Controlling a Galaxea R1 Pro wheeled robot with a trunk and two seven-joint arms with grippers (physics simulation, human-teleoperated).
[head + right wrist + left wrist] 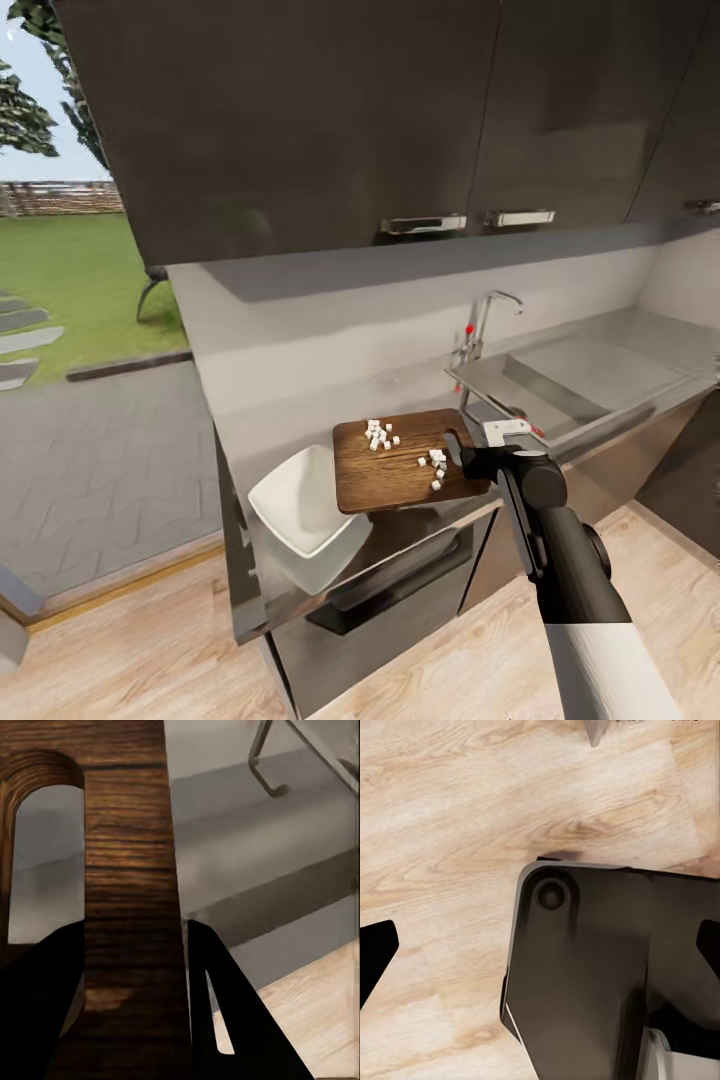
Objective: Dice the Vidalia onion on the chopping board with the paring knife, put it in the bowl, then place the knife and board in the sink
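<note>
A: Where did the right tool point(478, 462) stand?

B: Clamped on the chopping board point(405, 463) at its slot-handle end, one finger point(225, 1020) through the slot, the other on the outer edge. The board sat near the counter's point(300, 400) front edge, one end overhanging the bowl point(300, 505).

A: And the diced onion point(380, 434)?

B: In two small heaps on the board, none yet in the bowl. To tip them in well, it probably needed to raise the handle end slowly, keeping the low end over the bowl.

A: Anything in the way?

B: The sink point(590, 375) and its tap point(483, 325) lay beyond the handle end, clear of the tilt. The left tool point(540, 945) hung spread over the floor point(450, 810).
</note>
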